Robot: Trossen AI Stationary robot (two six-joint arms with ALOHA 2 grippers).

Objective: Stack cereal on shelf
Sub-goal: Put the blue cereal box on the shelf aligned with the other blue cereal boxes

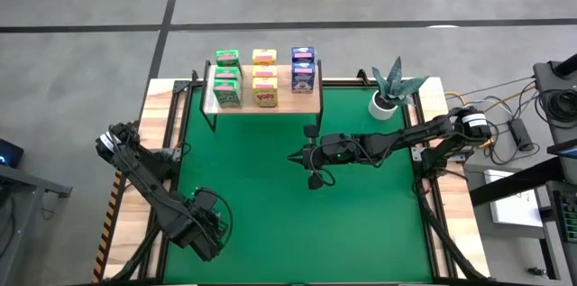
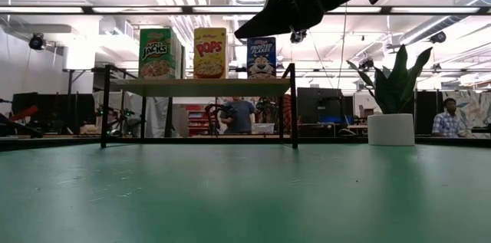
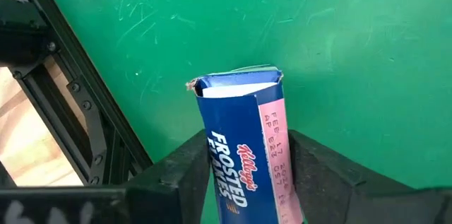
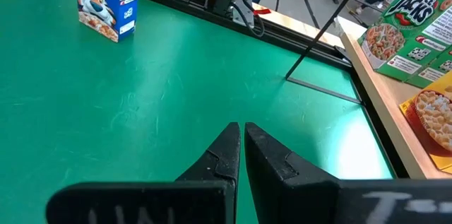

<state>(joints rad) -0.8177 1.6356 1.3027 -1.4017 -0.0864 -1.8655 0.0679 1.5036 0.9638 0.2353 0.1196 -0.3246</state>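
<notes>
The shelf (image 1: 288, 103), pale plank on black legs, stands at the mat's far edge. On it stand green (image 1: 226, 78), yellow (image 1: 264, 77) and blue (image 1: 304, 68) cereal boxes. Near the mat's near left corner, my left gripper (image 1: 209, 223) points down with a blue Frosted Flakes box (image 3: 240, 146) between its fingers; the arm hides that box in the high view. In the right wrist view the same box (image 4: 106, 5) stands upright on the mat. My right gripper (image 4: 242, 128) hangs shut above the middle of the mat (image 1: 296, 155), holding nothing. My left gripper comes at the blue box from above, one finger (image 3: 180, 174) on each of two opposite sides. Its inner edges meet the box's blue side (image 3: 210, 155) and pink side (image 3: 282, 155). The box stands upright with its lower end (image 4: 106, 34) on the mat.
A potted plant (image 1: 388, 96) stands at the mat's far right corner, right of the shelf. Open green mat (image 1: 270, 214) lies between the shelf and both grippers. People (image 2: 449, 116) show in the room beyond the table.
</notes>
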